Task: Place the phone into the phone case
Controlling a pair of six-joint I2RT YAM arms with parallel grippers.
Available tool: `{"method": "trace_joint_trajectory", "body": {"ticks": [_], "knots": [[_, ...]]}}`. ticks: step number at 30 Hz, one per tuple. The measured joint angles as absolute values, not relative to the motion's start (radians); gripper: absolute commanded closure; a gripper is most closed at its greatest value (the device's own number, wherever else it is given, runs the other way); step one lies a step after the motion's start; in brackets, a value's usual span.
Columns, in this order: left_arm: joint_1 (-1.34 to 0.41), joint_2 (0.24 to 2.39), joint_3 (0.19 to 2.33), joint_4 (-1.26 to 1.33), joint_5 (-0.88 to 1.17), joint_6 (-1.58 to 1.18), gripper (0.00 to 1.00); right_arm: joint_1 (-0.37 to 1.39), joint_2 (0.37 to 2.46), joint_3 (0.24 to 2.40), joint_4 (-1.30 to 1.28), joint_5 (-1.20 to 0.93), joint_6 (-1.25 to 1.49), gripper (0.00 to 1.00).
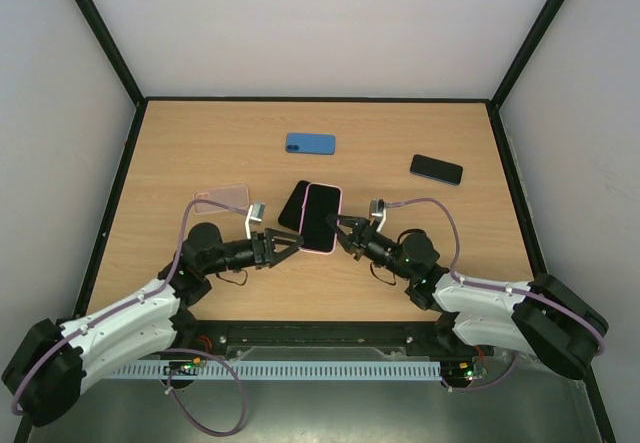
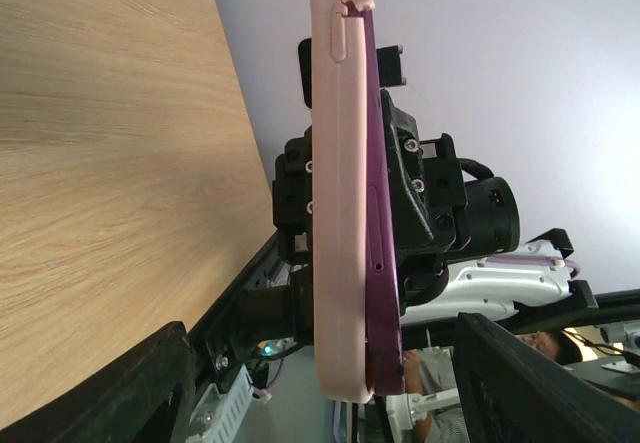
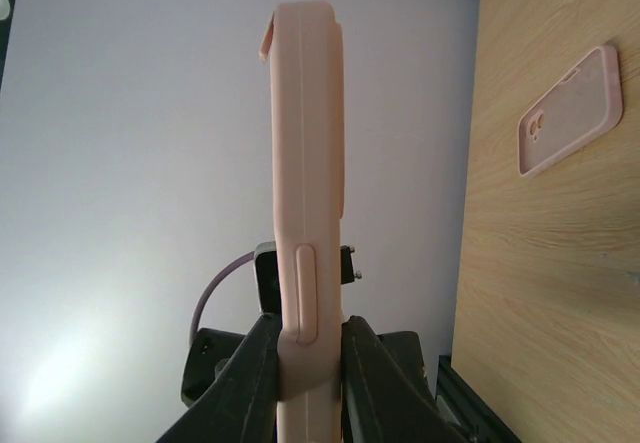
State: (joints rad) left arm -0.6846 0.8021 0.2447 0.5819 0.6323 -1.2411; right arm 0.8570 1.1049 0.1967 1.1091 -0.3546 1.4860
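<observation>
Above the desk [image 1: 180, 153] centre, face up and clear of the wood, the pink case [image 3: 305, 213] is pinched front and back near the middle of one long side by my right end effector [image 3: 305, 338]. The phone [image 2: 385, 303] lies in it, its purple side showing along the lip, seemingly proud at one end. My left end effector [image 1: 290, 246] hangs released just beside it. Best practice, as I judge it: hold the right pinch firm and press the proud corners home with one left finger, avoiding the side buttons.
</observation>
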Motion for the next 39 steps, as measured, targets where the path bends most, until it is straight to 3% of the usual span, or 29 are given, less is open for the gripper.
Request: {"method": "trace_joint_trajectory", "body": {"ticks": [6, 12, 21, 24, 33, 39], "knots": [[-0.697, 0.832, 0.245, 0.624, 0.625, -1.247, 0.41, 0.857, 1.105, 0.197, 1.082, -0.340, 1.477, 0.86], [-0.700, 0.842, 0.245, 0.639, 0.614, -1.247, 0.54, 0.857, 1.109, 0.197, 1.081, -0.340, 1.477, 0.86], [-0.702, 0.860, 0.245, 0.640, 0.599, -1.245, 0.50, 0.857, 1.114, 0.197, 1.081, -0.340, 1.477, 0.86], [-0.705, 0.871, 0.245, 0.641, 0.597, -1.246, 0.57, 0.857, 1.114, 0.197, 1.081, -0.340, 1.477, 0.86], [-0.715, 0.891, 0.245, 0.653, 0.594, -1.252, 0.95, 0.857, 1.130, 0.190, 1.081, -0.337, 1.477, 0.86], [-0.715, 0.888, 0.262, 0.583, 0.582, -1.210, 0.98, 0.857, 1.130, 0.182, 1.058, -0.333, 1.455, 0.86]]}}
